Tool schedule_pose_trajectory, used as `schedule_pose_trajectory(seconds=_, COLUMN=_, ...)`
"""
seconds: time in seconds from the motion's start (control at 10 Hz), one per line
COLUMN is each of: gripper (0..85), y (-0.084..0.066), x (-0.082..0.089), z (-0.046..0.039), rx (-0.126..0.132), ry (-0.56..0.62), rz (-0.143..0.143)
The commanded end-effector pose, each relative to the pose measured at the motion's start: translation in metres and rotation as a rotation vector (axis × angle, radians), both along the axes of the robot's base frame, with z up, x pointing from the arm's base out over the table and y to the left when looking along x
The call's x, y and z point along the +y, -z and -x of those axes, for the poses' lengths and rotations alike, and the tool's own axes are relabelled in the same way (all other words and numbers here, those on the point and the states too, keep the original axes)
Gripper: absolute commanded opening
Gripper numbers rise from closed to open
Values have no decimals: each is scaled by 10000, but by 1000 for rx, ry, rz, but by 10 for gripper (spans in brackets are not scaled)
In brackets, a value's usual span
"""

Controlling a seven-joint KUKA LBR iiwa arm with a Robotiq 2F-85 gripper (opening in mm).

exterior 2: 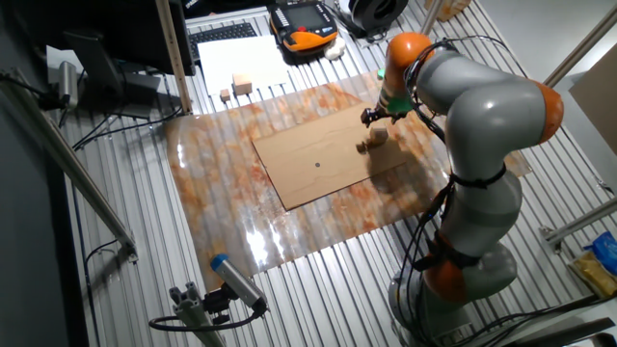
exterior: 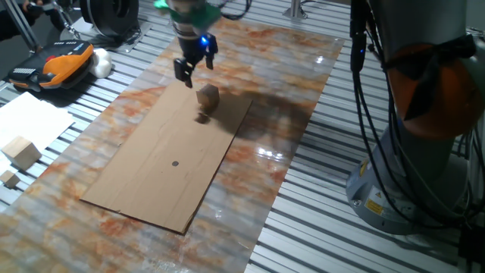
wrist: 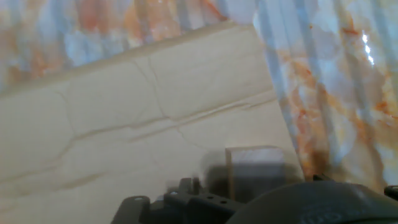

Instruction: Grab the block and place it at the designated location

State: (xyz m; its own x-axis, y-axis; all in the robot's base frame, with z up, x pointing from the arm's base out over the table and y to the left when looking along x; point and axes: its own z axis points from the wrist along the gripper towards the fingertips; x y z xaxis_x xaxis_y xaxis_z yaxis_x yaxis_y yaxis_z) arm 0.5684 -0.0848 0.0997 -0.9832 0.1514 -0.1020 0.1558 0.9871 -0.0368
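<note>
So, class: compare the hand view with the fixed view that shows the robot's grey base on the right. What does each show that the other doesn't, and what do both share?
Only the hand view: close-up creases in the cardboard sheet.
Only the fixed view: the dark dot, the end effector above the sheet with nothing between its fingers, the larger cube and an orange pendant.
Both: the block resting on the cardboard, near its edge.

Tan block [exterior: 208,95]; brown cardboard [exterior: 151,178], dark dot [exterior: 175,163].
</note>
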Motion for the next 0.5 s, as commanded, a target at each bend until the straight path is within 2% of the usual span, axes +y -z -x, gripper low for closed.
schedule_pose_trajectory(seconds=0.0, gripper=850, y=318, x=-19, z=12, rx=-4, ry=-7, rz=-8)
schedule_pose_trajectory(seconds=0.2, gripper=850, y=356, x=-51, z=26, rx=8, ry=-8, rz=-17)
schedule_pose_trajectory(seconds=0.4, gripper=850, y=395, x=-66, z=29, rx=16, ry=-9, rz=-6)
